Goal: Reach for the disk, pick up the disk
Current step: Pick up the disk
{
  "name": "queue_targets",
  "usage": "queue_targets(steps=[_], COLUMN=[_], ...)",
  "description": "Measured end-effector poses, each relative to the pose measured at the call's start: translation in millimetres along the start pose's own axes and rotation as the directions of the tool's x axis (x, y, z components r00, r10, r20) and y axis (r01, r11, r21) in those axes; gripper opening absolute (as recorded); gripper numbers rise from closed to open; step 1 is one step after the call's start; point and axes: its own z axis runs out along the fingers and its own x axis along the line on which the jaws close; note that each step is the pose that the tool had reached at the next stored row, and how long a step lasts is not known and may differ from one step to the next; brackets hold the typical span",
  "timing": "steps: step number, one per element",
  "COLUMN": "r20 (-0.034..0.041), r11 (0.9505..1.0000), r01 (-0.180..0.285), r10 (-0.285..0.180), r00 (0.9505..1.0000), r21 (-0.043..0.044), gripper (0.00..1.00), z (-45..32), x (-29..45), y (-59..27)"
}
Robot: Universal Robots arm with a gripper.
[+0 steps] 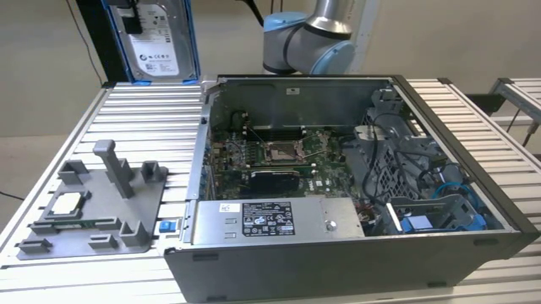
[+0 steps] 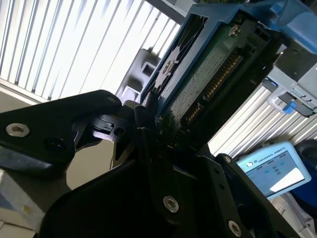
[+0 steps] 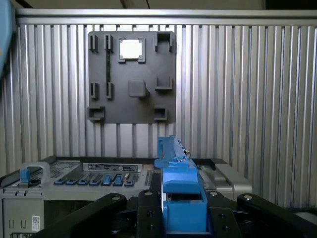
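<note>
A ribbed aluminium table sits before a plain pale wall. In the exterior view an open computer case takes up its middle and right. A grey plate with a small square chip on it lies toward the exterior view's left. The arm shows as one blue-capped joint behind the case, and its upper part is cut off by the frame. At the far corner on the exterior view's left the disk stands upright, label facing the camera, with blue rails down both sides. The black gripper is at the disk's top edge, mostly out of frame. The disk's lower edge clears the table.

In the second wrist view a black finger presses against the edge of the disk, whose green circuit-board underside and connector pins face the camera. A blue rail runs along its far side. The opposite finger is hidden behind the disk. The table is blown out by glare, and a lit screen sits low in the background.

In the first wrist view the camera looks down from well above the table, the plate and the chip, with the case nearer. The gripper is clamped on the disk, seen edge-on as a blue strip between the black links.
</note>
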Motion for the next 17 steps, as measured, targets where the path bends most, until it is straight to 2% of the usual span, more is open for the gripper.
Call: queue_targets(steps=[17], r20=[0.0], r11=[1.0], r01=[0.0], r10=[0.0], r00=[1.0], r21=[0.0], gripper=[0.0], z=[-0.8], x=[-0.5], y=[-38.7])
